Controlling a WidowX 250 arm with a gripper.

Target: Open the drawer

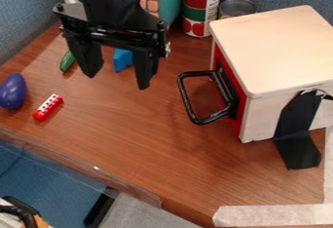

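The gripper [120,78] hangs above the desk [130,139] with its fingers spread and nothing between them, to the left of the wooden box [276,51] as I look at it. The black looped handle [189,98] stands out from the box's red drawer front [239,103], which looks shut. I'd line the gripper up beside the handle and lower it until one finger can sit inside the loop, behind the outer bar, then pull straight away from the box. A sideways tug could jam the drawer or swivel the box, despite the black tape [298,129] holding it.
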